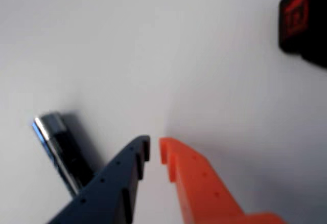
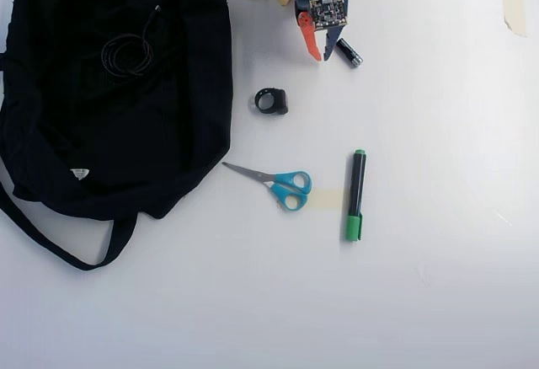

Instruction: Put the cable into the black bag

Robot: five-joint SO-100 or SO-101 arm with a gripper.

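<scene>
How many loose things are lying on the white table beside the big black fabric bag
4: a small black ring-shaped clip right of the black fabric bag, blue-handled scissors below it, a green-capped black marker further right, and a short black battery by the gripper. The bag might hide others.
</scene>
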